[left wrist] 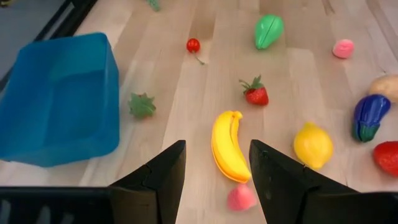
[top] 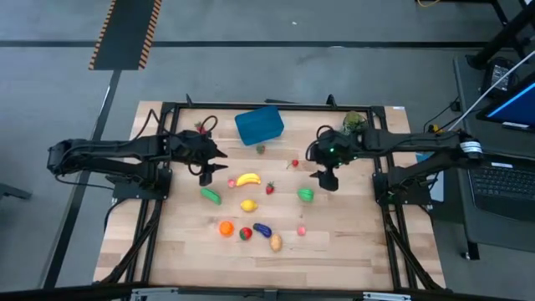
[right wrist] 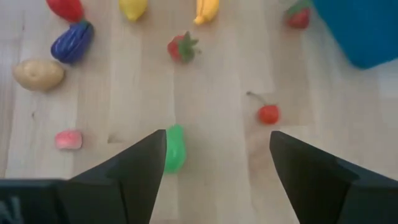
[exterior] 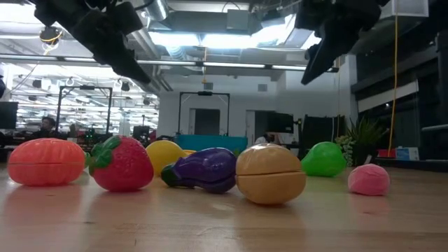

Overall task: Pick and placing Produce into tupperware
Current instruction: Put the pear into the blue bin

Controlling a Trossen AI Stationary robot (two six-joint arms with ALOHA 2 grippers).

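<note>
High view: the blue box (top: 259,125) sits at the far middle of the wooden table (top: 167,251), tilted a little, with nothing visible inside it. The toy food lies scattered on the boards nearer than the box. A banana (top: 247,179) lies just beside a small strawberry (top: 270,188), with a lemon (top: 248,205) nearer. A cucumber (top: 211,196) lies to the left. At the near side sit an orange (top: 226,227), a red piece (top: 245,233), an eggplant (top: 262,229) and a potato (top: 275,242). A green pepper (top: 306,195) lies right of the middle, a cherry (top: 295,163) beyond it, and a pink piece (top: 302,230) nearer.

The left gripper (top: 208,173) hangs above the table left of the banana. In the left wrist view its fingers (left wrist: 163,180) stand apart with the near end of the banana between them, and nothing is held. The right gripper (top: 327,180) hangs just beyond the pepper, its jaws spread wide and empty; the right wrist view shows the pepper beside one finger (right wrist: 134,174).
</note>
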